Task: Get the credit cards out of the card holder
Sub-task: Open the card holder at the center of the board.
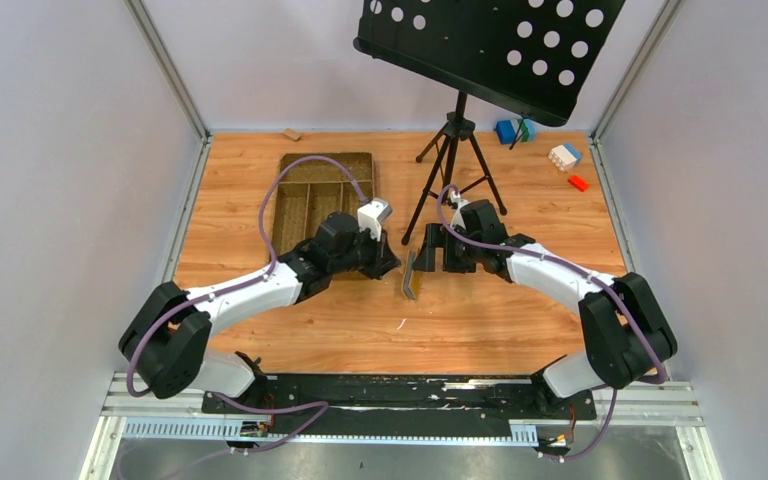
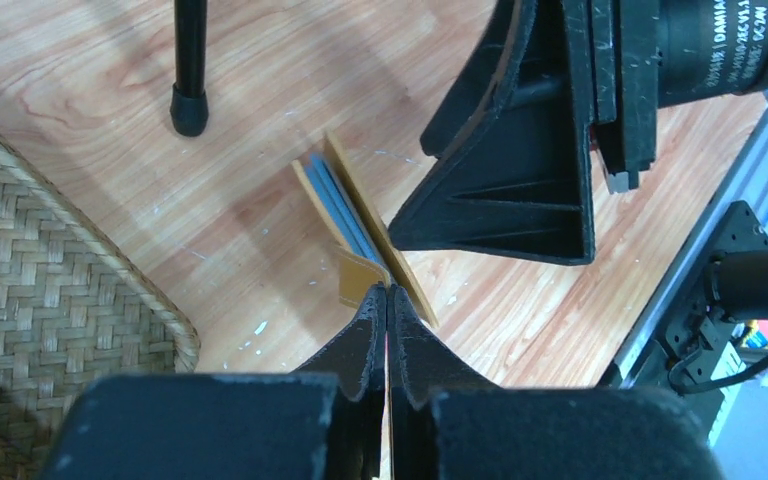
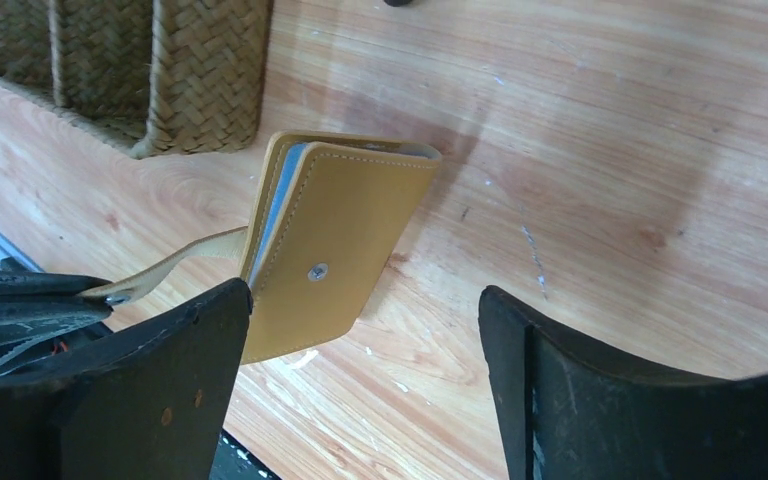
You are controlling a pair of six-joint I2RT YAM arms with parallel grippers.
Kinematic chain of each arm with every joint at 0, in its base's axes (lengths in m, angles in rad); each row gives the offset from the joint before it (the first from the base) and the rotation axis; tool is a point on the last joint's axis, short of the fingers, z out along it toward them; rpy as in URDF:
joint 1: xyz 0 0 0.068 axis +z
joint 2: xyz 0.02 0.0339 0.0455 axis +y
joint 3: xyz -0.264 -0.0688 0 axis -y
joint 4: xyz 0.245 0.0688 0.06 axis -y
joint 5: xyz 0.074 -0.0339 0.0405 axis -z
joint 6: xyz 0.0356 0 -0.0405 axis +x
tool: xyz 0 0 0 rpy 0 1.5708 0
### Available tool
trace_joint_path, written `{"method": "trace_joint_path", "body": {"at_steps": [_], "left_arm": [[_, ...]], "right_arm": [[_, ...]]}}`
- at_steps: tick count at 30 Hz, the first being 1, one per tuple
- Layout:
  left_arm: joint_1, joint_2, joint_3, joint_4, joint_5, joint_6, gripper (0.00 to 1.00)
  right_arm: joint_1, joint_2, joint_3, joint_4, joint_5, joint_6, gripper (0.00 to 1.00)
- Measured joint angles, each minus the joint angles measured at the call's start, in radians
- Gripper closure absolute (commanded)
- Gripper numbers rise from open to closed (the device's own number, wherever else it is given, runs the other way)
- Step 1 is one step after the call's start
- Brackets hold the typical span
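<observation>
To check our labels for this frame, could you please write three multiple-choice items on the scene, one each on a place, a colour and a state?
1. Where is the card holder?
A. inside the woven tray
B. between the two grippers
C. on the music stand

2. What colour is its outside?
A. black
B. red
C. mustard yellow

3. How is the right gripper?
A. open, holding nothing
B. shut on the card holder
C. shut on the woven tray

Answers:
1. B: the top view shows it between the left gripper and the right gripper.
2. C: the right wrist view shows a yellow cover.
3. A: its fingers stand wide apart.
</observation>
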Motion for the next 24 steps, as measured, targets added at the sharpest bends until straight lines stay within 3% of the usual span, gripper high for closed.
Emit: {"method": "trace_joint_path", "body": {"at_steps": [8, 11, 18, 20, 24], "left_arm": [[0.000, -0.027, -0.027, 0.026, 0.020, -0.005, 1.00], [0.000, -0.027, -0.027, 0.025, 0.018, -0.008, 1.00], [0.000, -0.027, -0.027, -0.005, -0.040, -0.008, 1.00], [0.000, -0.026, -0.027, -0.016, -0.059, -0.008, 1.00], [0.000, -0.019, -0.027, -0.044, -0.084, -0.008, 1.00]], "right_arm": [[0.000, -0.012, -0.014, 0.042, -0.043, 0.001, 0.19], [0.000, -0.011, -0.014, 0.045, -0.050, 0.003, 0.30], [0.000, 0.030, -0.007, 0.037, -0.051, 0.008, 0.67], [0.000, 0.039, 0.001, 0.032, -0.041, 0.007, 0.74], [0.000, 0.057, 0.014, 0.016, -0.026, 0.004, 0.77]]}}
